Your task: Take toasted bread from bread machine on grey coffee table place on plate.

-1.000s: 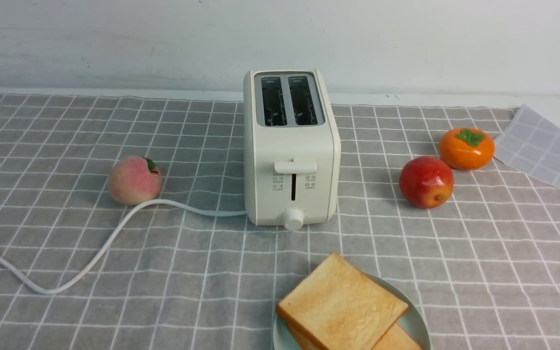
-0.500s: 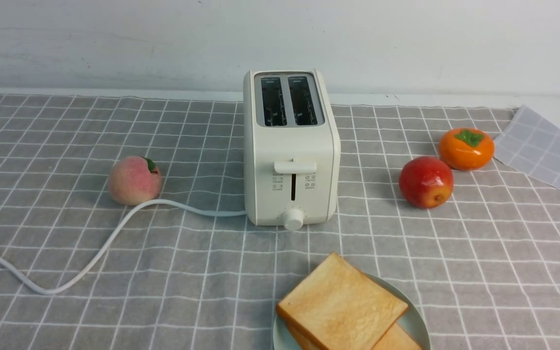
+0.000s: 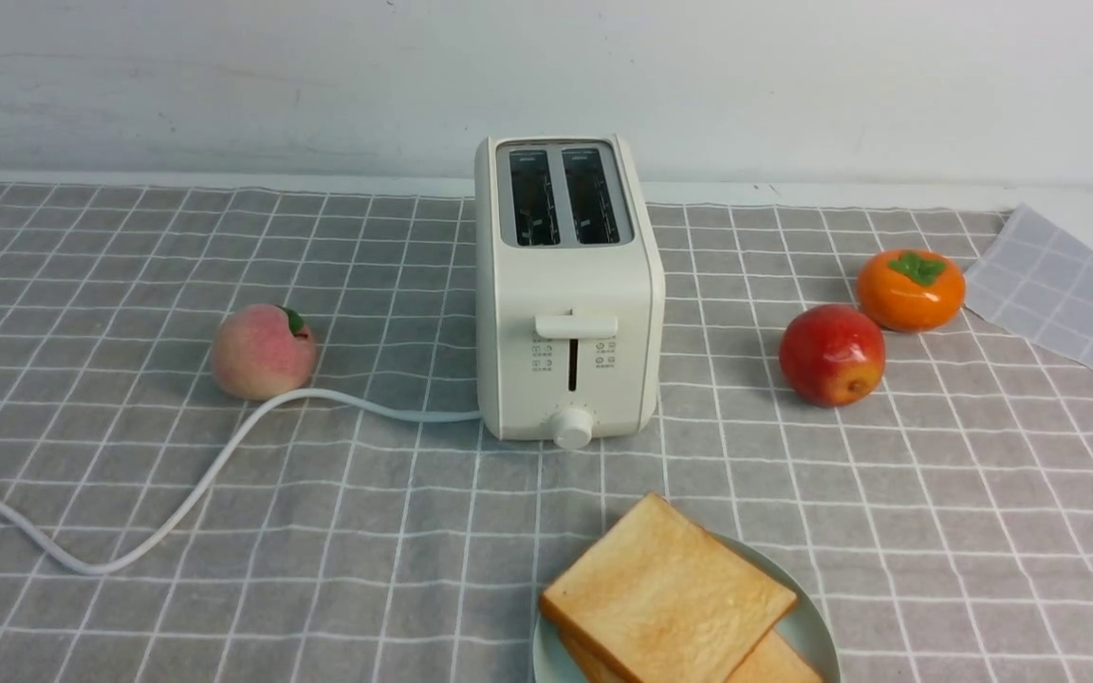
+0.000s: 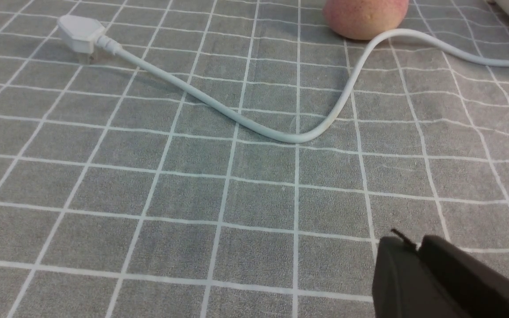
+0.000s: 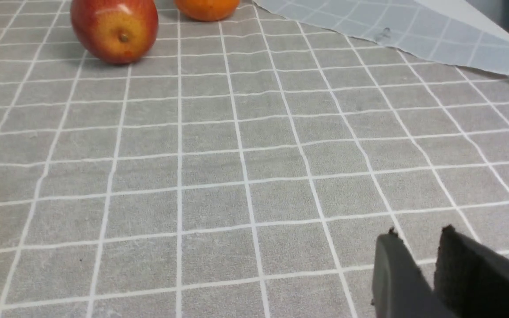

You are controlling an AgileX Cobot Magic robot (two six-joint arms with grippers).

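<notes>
Toast slices (image 3: 670, 593) overlap on a pale plate (image 3: 807, 634) at lower center of the front view, below the white toaster (image 3: 570, 313) (both slots empty). In the left wrist view, the left gripper's fingers (image 4: 396, 269) appear nearly together; in the right wrist view, the right gripper's fingers (image 5: 396, 269) show a narrow gap.

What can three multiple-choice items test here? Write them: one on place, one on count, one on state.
1. Where is the toasted bread?
A) in the toaster slots
B) on the round pale green plate
C) beside the peach

2. How many slots has the cream-white boxy toaster?
A) one
B) four
C) two

3. How do the toast slices lie?
A) overlapping
B) side by side, apart
C) upright

1 B: the golden square toast slices lie on the round pale green plate.
2 C: two dark openings show in the top of the cream-white boxy toaster.
3 A: the upper slice partly covers the lower.
</notes>
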